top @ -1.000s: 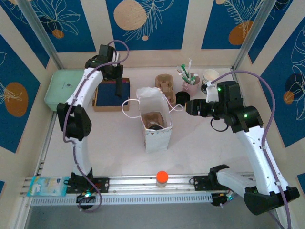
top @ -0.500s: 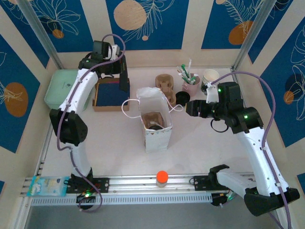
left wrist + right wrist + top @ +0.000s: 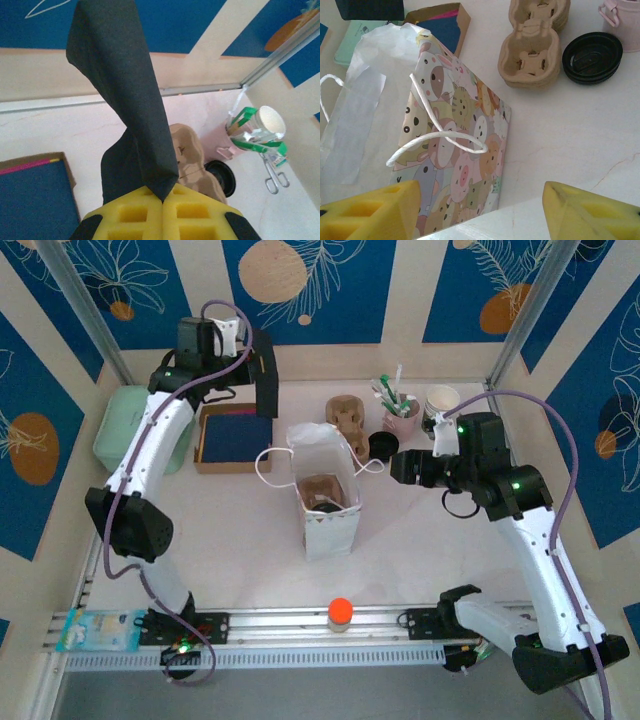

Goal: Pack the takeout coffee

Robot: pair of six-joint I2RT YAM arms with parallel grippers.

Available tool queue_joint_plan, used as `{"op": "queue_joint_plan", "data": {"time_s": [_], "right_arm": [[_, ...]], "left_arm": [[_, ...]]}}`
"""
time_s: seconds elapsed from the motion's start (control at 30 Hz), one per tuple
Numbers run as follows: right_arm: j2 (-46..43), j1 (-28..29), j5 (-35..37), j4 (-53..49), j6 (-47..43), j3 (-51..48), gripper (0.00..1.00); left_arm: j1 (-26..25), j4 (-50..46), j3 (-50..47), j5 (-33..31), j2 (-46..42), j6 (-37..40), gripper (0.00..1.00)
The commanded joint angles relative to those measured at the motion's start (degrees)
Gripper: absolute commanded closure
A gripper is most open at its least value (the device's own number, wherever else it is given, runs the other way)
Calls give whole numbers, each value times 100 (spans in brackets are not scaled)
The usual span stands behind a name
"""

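Left arm swung up and back since a second ago. left gripper (image 3: 162, 202) now high near rear wall, pinched tight on edge of dark napkin (image 3: 125, 100); sheet dangles free above napkin box (image 3: 235, 435). right gripper (image 3: 398, 464) unmoved, jaws wide apart, nothing held, just right of paper bag (image 3: 326, 530). takeout coffee (image 3: 323, 504) apparently down in bag, seated in carrier (image 3: 322, 485), black lid just visible.

Risks:
- thin pinch lets napkin slip
- trailing sheet catches bag handle (image 3: 440, 142), tips unbraced bag, spills cup
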Motion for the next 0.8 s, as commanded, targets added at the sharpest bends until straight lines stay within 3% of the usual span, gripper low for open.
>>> {"op": "queue_joint_plan", "data": {"time_s": [0.0, 0.6, 0.77], "right_arm": [[-96, 38, -133, 71, 99, -122, 34], [-75, 54, -131, 125, 134, -149, 35], [-74, 62, -122, 124, 134, -131, 35]], "left_arm": [[-87, 465, -115, 397, -354, -103, 100], [-583, 1607, -469, 1551, -1016, -205, 100], [-674, 2401, -921, 1977, -1199, -461, 100]]}}
